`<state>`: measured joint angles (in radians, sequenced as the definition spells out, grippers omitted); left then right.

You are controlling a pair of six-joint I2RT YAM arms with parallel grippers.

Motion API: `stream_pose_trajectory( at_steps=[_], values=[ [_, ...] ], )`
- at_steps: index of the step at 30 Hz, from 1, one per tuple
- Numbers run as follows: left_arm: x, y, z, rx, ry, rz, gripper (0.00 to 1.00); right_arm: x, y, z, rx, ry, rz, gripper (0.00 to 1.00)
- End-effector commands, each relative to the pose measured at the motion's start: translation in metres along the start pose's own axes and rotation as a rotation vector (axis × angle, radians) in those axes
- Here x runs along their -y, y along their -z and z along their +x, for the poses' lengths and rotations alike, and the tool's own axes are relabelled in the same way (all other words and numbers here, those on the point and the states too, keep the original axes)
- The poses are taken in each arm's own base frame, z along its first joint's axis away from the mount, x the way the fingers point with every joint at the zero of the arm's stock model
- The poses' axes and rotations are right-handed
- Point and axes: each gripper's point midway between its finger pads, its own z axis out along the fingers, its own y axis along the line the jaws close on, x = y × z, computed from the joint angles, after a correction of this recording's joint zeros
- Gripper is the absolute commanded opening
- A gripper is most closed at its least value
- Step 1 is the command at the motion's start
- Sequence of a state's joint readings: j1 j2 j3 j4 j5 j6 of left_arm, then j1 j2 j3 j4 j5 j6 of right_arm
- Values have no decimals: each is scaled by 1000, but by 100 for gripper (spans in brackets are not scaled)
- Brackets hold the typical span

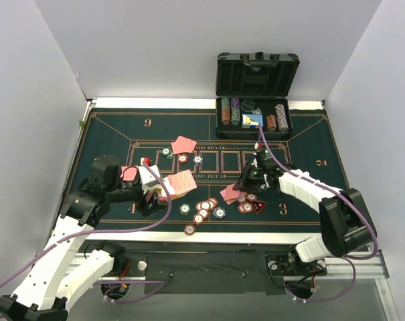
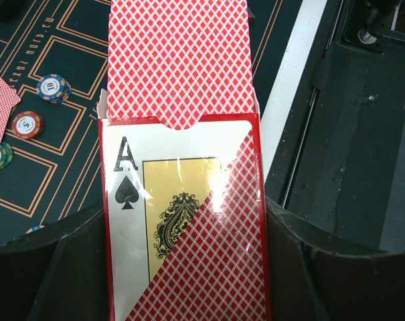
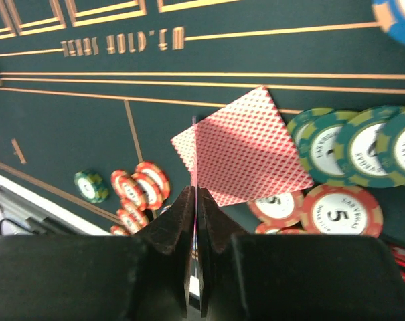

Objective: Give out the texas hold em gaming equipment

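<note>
My left gripper (image 1: pixel 155 189) (image 2: pixel 185 267) is shut on a red card box (image 2: pixel 182 221) with an ace of spades on its face. The flap is open and a pink-red card back (image 2: pixel 179 60) sticks out. My right gripper (image 1: pixel 245 182) (image 3: pixel 196 197) is shut on a playing card (image 3: pixel 195 150) seen edge-on. It hangs just above two red-backed cards (image 3: pixel 249 150) lying by green chips (image 3: pixel 336 150) and red chips (image 3: pixel 339 214). More cards (image 1: pixel 184 144) and a chip cluster (image 1: pixel 203 208) lie on the mat.
The open black case (image 1: pixel 256 93) stands at the far edge with chip stacks (image 1: pixel 232 112) and a blue box inside. Single chips (image 1: pixel 190 229) lie near the mat's front edge. A black and red triangle (image 1: pixel 258 206) sits beside the right-hand chips.
</note>
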<state>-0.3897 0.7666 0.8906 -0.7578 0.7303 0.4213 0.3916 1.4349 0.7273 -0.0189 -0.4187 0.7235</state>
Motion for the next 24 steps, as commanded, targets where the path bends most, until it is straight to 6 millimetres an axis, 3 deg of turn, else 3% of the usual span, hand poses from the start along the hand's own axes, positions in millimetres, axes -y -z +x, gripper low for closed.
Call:
stream_pose_trajectory(
  at_steps=[1, 4, 5, 11, 18, 20, 24],
  values=[
    [-2, 8, -31, 92, -68, -13, 0, 13, -7, -14, 46, 61, 72, 2],
    [-1, 8, -31, 91, -67, -10, 0, 17, -7, -14, 53, 61, 90, 10],
    [-1, 7, -30, 90, -68, -9, 0, 19, -5, -14, 59, 64, 98, 19],
    [-1, 7, -30, 91, -66, -8, 0, 29, 22, -14, 94, 99, 176, 50],
    [-2, 6, -29, 90, -62, -7, 0, 19, 71, -29, 199, 142, 213, 56],
    [-1, 6, -30, 91, -62, -6, 0, 1, 86, -32, 227, 144, 146, 58],
    [-2, 5, -28, 86, -61, -4, 0, -71, 115, -27, 247, 182, -116, 66]
  ],
)
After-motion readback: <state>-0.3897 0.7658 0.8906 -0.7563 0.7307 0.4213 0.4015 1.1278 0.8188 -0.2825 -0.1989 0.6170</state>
